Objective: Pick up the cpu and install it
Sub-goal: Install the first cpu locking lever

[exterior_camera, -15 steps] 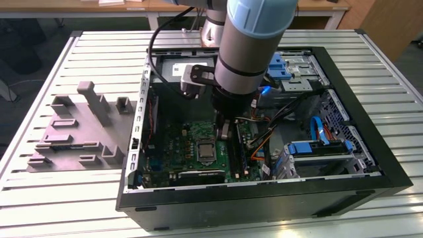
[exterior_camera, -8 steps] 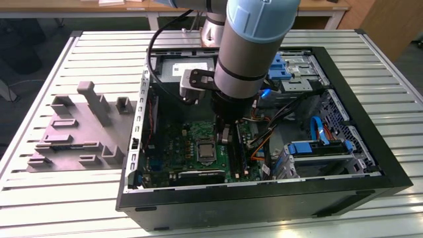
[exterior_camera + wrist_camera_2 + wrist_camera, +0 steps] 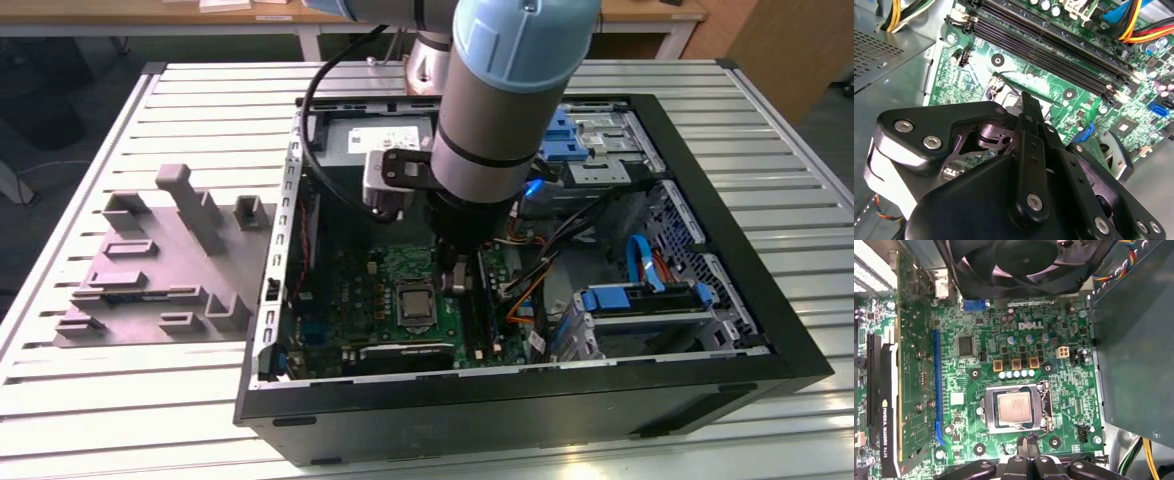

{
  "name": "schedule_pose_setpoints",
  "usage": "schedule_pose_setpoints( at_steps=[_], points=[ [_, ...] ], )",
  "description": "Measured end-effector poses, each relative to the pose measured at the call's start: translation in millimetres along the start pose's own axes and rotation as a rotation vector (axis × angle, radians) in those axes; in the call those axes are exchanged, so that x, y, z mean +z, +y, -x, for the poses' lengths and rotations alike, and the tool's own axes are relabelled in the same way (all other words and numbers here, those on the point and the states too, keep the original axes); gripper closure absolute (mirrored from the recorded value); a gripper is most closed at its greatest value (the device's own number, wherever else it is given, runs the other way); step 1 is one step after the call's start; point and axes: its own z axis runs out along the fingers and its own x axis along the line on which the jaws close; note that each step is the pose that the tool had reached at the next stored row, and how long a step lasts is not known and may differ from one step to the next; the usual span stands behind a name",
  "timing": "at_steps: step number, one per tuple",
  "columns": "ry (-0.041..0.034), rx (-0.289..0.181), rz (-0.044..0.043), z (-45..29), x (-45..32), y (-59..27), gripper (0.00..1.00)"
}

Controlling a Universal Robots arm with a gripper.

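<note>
The cpu [image 3: 1014, 407], a small pale silver square, lies flat inside its metal socket frame [image 3: 1045, 405] on the green motherboard [image 3: 1064, 385]. In the exterior view the cpu [image 3: 416, 303] shows in the middle of the board inside the open computer case [image 3: 747, 330]. My gripper [image 3: 1027, 443] hangs just beside the socket's edge, a little above the board. Its fingers are together and nothing is between them. The second wrist view shows the gripper [image 3: 1027, 102] from behind, its thin tips pointing at the board. In the exterior view the gripper [image 3: 461, 283] stands upright right of the socket.
A grey moulded tray [image 3: 147, 270] with upright posts sits left of the case on the slatted table. A black fan [image 3: 1019, 265], a graphics card [image 3: 884, 405], memory slots [image 3: 1054, 45], a grey power supply [image 3: 1134, 350] and blue drive cages [image 3: 641, 300] with cables crowd the board.
</note>
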Motion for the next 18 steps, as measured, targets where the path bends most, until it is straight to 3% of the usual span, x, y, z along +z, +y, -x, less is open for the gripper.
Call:
schedule_pose_setpoints(
  at_steps=[2, 4, 18],
  points=[
    [0.0013, -0.009, -0.0109, -0.2, 0.2, 0.2, 0.89],
    [0.0022, -0.019, -0.0157, -0.8, 0.4, 0.3, 0.89],
    [0.0079, -0.086, -0.0163, -11.8, 4.3, -0.4, 0.89]
  ],
)
